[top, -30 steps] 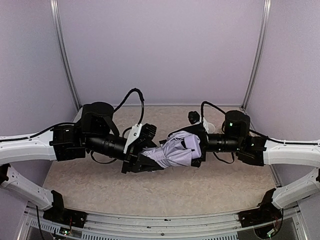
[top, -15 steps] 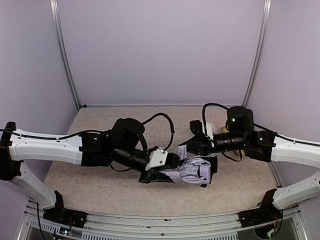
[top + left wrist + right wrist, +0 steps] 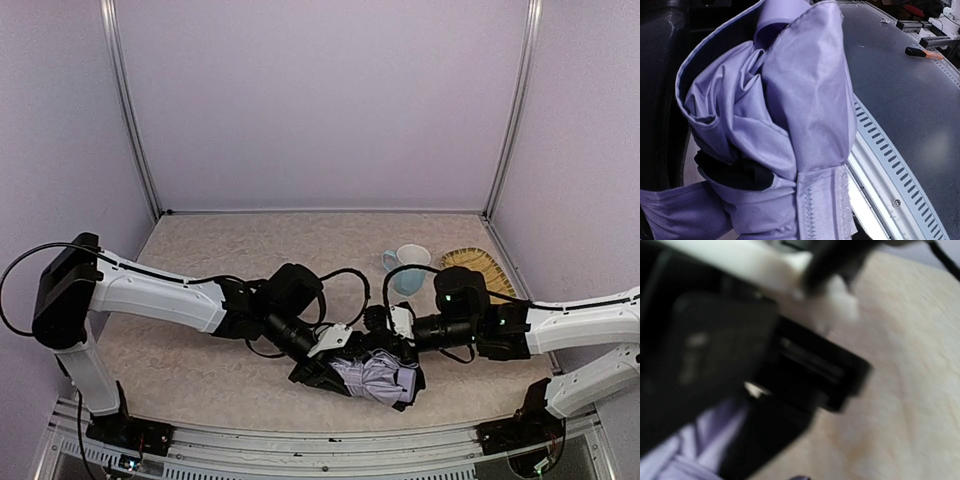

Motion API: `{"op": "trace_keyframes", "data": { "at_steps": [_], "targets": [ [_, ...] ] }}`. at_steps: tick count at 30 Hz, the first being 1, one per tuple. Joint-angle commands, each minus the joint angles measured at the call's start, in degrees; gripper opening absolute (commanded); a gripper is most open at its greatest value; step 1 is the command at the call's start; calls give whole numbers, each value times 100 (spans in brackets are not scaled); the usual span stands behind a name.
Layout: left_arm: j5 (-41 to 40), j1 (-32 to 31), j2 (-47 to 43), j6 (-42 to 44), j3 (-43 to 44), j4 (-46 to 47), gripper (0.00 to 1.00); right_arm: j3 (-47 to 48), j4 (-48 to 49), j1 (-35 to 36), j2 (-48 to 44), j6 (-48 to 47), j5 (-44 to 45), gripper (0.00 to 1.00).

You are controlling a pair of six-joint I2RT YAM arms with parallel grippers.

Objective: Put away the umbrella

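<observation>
Your 2 grippers meet at the umbrella (image 3: 378,376), a crumpled lavender bundle low over the front edge of the table (image 3: 180,372). Behind the right arm stand a light blue mug (image 3: 408,270) and, near it, a straw-coloured woven piece (image 3: 478,268) — both well apart from the umbrella. The left gripper (image 3: 322,368) is clamped on the umbrella's left end. The right gripper (image 3: 395,345) covers its right end, and you cannot tell how its jaws stand — its wrist view is a blur of black and white parts, a scrap of lavender and tabletop. Only your left wrist view shows the stitched strap tab (image 3: 822,200) low on the fabric, the slotted rail (image 3: 885,160) and an orange-tipped tool (image 3: 922,52) beyond.
</observation>
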Motion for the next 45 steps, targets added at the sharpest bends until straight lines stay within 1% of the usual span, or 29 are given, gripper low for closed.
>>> {"op": "trace_keyframes", "data": {
  "at_steps": [1,4,8,10,13,15,18,21,23,25,28,31,36,42,45],
  "targets": [
    [-951,317,545,-969,-457,-208,0,-178,2846,67,139,-2,63,0],
    [-1598,476,873,-1110,-466,10,0,-465,3610,79,685,-229,142,0],
    [-2149,537,1133,-1152,-606,600,0,-503,4471,89,1583,-459,107,0],
    [-2366,537,1122,-1218,-789,1066,0,-409,4709,115,1969,-490,-87,0],
    [-2746,559,984,-1341,-1132,1778,4,-407,4839,178,2330,-616,-168,0],
    [-2922,572,890,-1373,-1314,2102,9,-552,4914,221,2453,-724,-99,0],
    [-3003,573,829,-1326,-1532,2486,17,-872,5236,252,2577,-759,-143,0],
    [-2964,585,940,-1243,-1472,2440,26,-985,5379,322,2821,-876,-246,0],
    [-2916,609,1013,-1200,-1441,2406,34,-1042,5496,359,2994,-929,-278,0],
    [-2835,651,1034,-1155,-1509,2462,37,-1122,5642,367,3126,-966,-225,0],
    [-2677,694,901,-1127,-1819,2860,44,-1229,5723,400,3254,-1118,-72,0],
    [-2558,695,740,-1000,-2038,3212,46,-1230,5572,458,3372,-1361,14,0],
    [-2454,695,588,-845,-2316,3771,47,-1352,5721,473,3488,-1519,325,0],
    [-2440,669,235,-668,-2714,4259,54,-1373,5654,472,3489,-1646,355,0],
    [-2471,677,216,-591,-2778,4534,62,-1349,5648,471,3497,-1688,356,0]
  ]
}}
